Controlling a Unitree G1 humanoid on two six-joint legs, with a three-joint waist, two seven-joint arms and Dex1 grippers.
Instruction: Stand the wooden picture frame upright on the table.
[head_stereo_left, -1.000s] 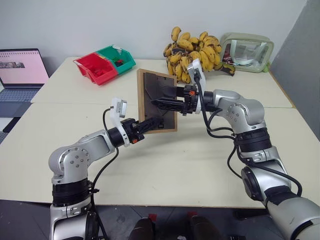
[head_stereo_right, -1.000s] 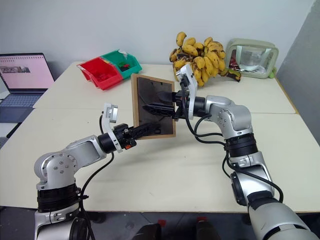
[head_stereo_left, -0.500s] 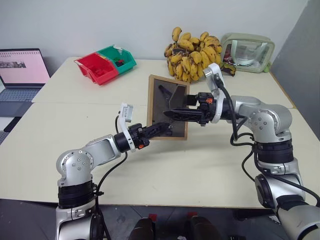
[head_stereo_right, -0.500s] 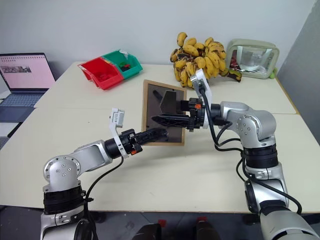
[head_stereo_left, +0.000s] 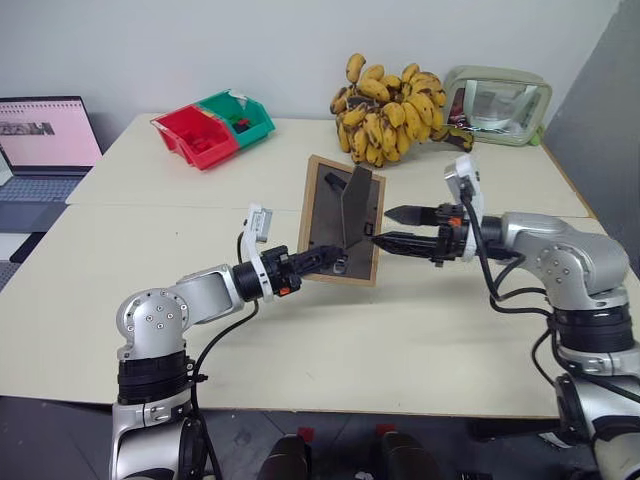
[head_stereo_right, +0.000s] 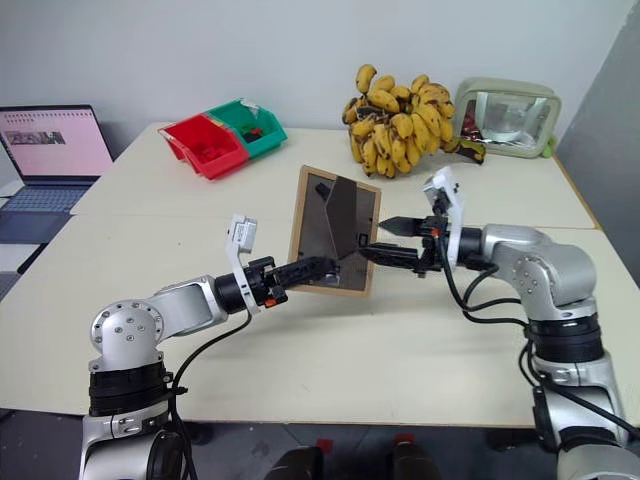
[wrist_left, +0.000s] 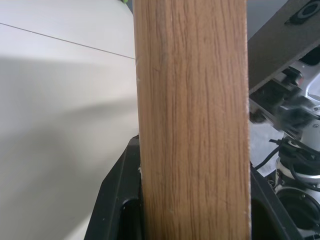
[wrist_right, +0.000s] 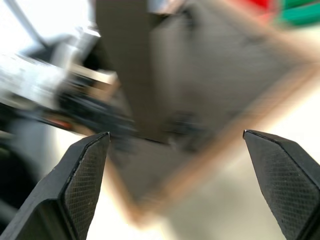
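Cream table (head_stereo_left: 300, 330) underneath: my left gripper (head_stereo_left: 322, 259) clamps the wooden picture frame (head_stereo_left: 341, 220) tilted, stand (head_stereo_left: 357, 205) swung out; right gripper (head_stereo_left: 392, 227) beside it, spread wide, empty, for setting down.

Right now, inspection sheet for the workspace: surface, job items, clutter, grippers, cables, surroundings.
Surface: cream table, seam across its middle, bare near the robot.
Job items: wooden frame held roughly upright, back toward the camera, stand swung out; whether its lower edge touches the table cannot be told.
Clutter: bananas, red bin, green bin and clear pouch at the far edge.
Grippers: left gripper clamped on the frame's left edge, near the bottom; right gripper open beside the stand, holding nothing.
Cables: black cables looped along both forearms, off the table.
Surroundings: open laptop on a side desk to the left, pale wall behind.
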